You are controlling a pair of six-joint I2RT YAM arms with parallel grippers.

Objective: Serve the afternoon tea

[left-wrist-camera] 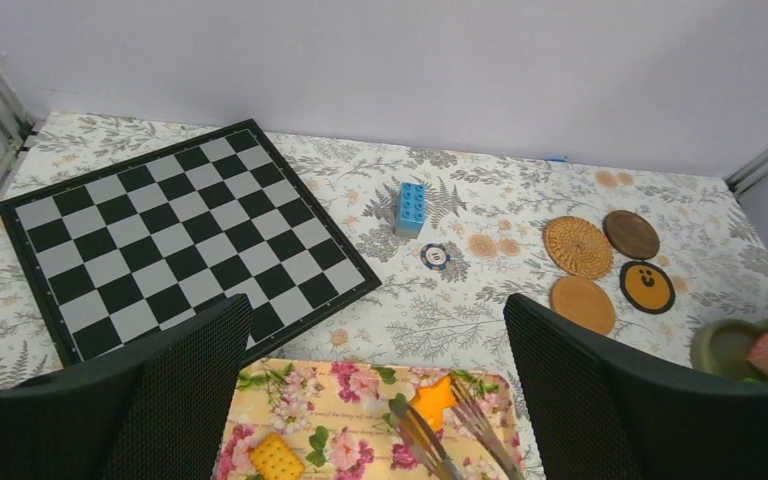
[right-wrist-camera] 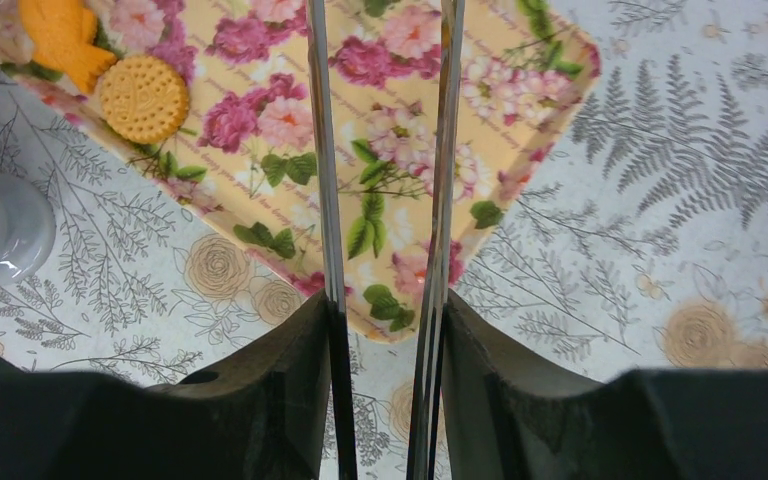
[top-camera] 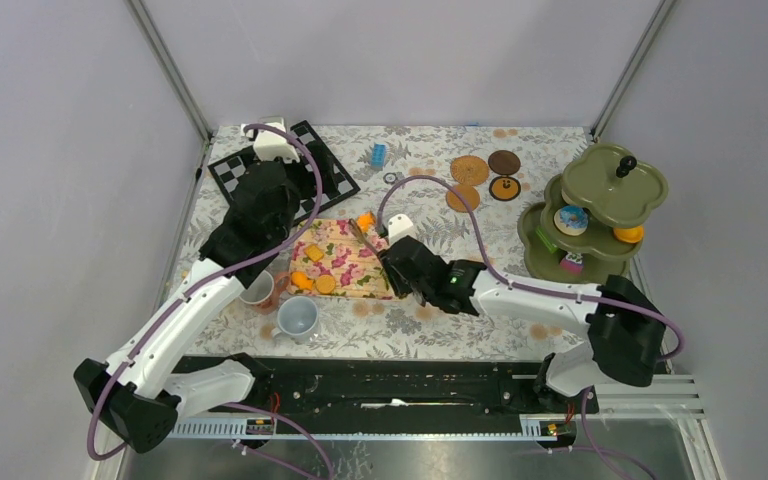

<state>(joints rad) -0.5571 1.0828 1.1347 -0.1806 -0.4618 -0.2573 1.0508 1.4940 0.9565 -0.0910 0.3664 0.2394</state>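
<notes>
1. Left fingers (left-wrist-camera: 185,385) are spread wide with nothing in them, hanging off the floral mat's (top-camera: 350,262) 11 o'clock corner.
2. Right fingers (right-wrist-camera: 270,400) are pinching the metal tongs (right-wrist-camera: 326,200) at the mat's 4 o'clock edge.
3. The tong tips sit either side of the orange star pastry (left-wrist-camera: 434,398), at the mat's 1 o'clock.
4. Two mugs (top-camera: 298,318) are at the mat's 7 o'clock, and the coasters (top-camera: 468,170) at the tabletop's (top-camera: 440,330) 1 o'clock.

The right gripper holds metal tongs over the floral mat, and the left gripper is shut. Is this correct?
No. The left gripper is wide open, as the left wrist view shows. The right gripper does hold the tongs over the floral mat.
</notes>
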